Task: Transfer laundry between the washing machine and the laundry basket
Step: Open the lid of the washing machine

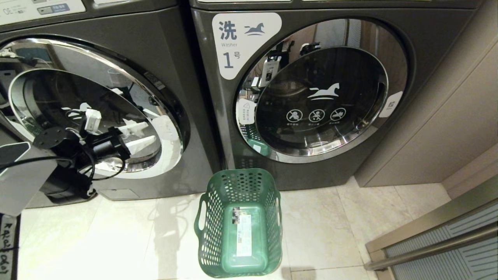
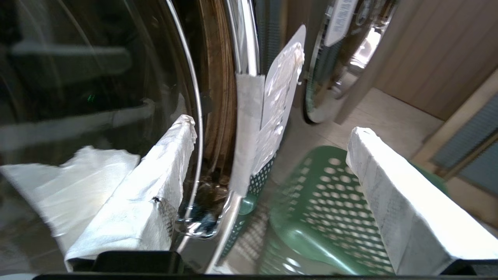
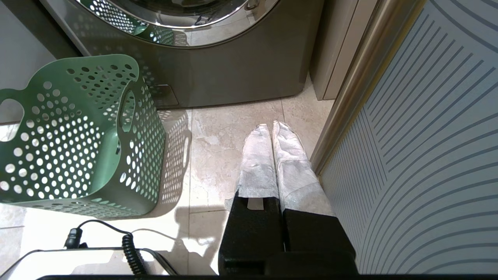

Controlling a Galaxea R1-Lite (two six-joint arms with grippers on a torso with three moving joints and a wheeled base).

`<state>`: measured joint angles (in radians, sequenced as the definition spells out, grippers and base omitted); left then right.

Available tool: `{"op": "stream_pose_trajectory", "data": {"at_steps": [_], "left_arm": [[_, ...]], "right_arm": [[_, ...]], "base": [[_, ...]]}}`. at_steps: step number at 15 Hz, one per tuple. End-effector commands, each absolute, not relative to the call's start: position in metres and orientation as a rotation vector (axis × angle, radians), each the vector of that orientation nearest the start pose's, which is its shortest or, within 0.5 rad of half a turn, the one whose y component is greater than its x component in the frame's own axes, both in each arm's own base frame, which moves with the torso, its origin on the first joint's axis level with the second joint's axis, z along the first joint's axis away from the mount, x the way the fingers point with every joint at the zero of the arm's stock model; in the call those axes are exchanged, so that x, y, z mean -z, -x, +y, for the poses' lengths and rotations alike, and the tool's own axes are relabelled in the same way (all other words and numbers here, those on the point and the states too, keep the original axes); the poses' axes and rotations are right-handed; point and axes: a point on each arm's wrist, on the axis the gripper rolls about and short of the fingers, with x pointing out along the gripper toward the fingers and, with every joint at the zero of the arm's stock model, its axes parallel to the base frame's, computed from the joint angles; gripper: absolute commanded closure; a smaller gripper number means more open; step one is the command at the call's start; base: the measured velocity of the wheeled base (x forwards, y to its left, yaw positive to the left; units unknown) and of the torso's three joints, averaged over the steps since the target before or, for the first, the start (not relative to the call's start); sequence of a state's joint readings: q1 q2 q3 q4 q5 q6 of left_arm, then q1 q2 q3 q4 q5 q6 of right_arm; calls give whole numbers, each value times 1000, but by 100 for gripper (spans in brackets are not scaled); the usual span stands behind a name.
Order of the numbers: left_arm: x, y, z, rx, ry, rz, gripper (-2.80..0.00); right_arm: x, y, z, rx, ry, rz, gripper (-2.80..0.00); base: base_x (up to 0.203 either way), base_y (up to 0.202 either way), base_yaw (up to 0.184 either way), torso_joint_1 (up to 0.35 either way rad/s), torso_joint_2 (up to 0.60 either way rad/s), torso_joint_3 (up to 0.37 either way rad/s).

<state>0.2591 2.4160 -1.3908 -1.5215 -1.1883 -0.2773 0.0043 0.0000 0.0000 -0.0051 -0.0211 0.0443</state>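
Left gripper (image 1: 130, 136) up at the left washing machine's (image 1: 167, 50) closed glass door (image 1: 89, 105), fingers (image 2: 155, 190) spread wide, nothing between them. Green laundry basket (image 1: 241, 223) empty on the floor tiles (image 1: 116, 237), in front of washer no. 1 (image 1: 311, 93). Right gripper (image 3: 271, 128) hangs low beside the basket, fingers pressed together, nothing held. No laundry visible

Shut door (image 1: 93, 112) before left gripper (image 1: 134, 136)
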Motion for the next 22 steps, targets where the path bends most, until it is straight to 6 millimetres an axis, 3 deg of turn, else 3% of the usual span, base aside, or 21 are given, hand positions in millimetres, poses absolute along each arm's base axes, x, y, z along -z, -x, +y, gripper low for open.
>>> {"op": "stream_pose_trajectory", "data": {"at_steps": [1,3,6,8,10,11,13,14,18,20,22], "left_arm": [[-150,-412,93,942,-70,-224,-280],[-161,-381,99,902,-63,-203,-280],[-198,-320,117,794,-107,-228,-280],[-229,-263,135,661,-164,-258,-280],[-253,-192,163,425,-207,-267,-280],[-264,-159,168,312,-227,-272,-280],[-291,-96,154,105,-266,-297,-280],[-305,-77,139,41,-270,-327,-280],[-359,-37,65,-61,-337,-530,-280],[-366,-36,62,-67,-321,-537,-280],[-361,-41,78,-91,-208,-511,-280]], "right_arm": [[-76,23,-1,17,-45,-6,0],[-76,23,-1,17,-45,-5,0],[-76,23,-1,17,-45,-6,0],[-76,23,-1,17,-45,-5,0],[-76,23,-1,17,-45,-5,0],[-76,23,-1,17,-45,-5,0],[-76,23,-1,17,-45,-5,0],[-76,23,-1,17,-45,-5,0],[-76,23,-1,17,-45,-5,0],[-76,23,-1,17,-45,-4,0],[-76,23,-1,17,-45,-5,0]], "base": [[0,0,0,0,0,0],[0,0,0,0,0,0],[0,0,0,0,0,0],[0,0,0,0,0,0],[0,0,0,0,0,0],[0,0,0,0,0,0],[0,0,0,0,0,0],[0,0,0,0,0,0],[0,0,0,0,0,0],[0,0,0,0,0,0],[0,0,0,0,0,0]]}}
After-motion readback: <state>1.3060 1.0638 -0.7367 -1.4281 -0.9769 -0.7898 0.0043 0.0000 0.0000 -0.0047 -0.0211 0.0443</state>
